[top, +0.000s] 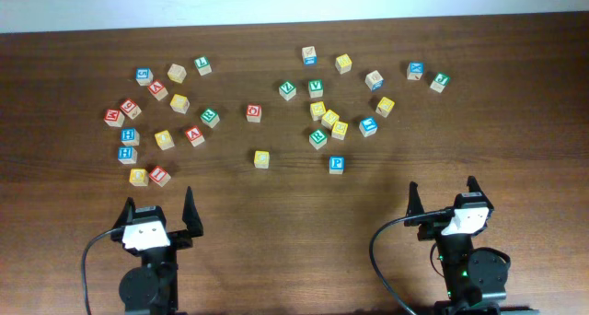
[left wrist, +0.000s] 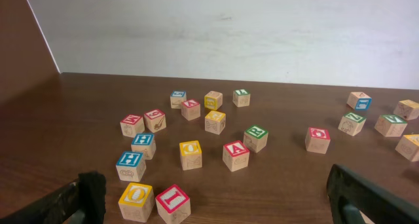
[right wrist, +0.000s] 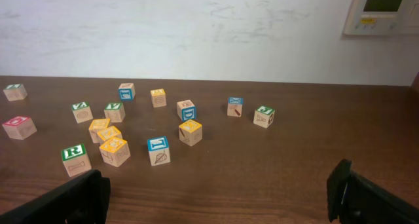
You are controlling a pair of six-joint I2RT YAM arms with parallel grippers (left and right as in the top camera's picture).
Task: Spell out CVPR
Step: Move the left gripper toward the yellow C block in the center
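Left pincer (top: 159, 212): wide, empty, lower left of frame
Right pincer (top: 443, 195): wide, empty (lower right)
P block (top: 337, 164): blue, on tabletop (top: 515, 140), just right of centre
V block (top: 316, 87): green, upper centre cluster

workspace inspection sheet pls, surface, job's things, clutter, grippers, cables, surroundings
surface: brown wood table, bare strip in front of the arms
job's things: V block, P block and R block lie loose, not lined up; no C readable
clutter: many other letter blocks in two loose groups, such as the A block
grippers: left gripper and right gripper open, empty, short of the blocks
cables: a black cable loops beside each arm, off the blocks
surroundings: white wall behind the table, a panel mounted on it
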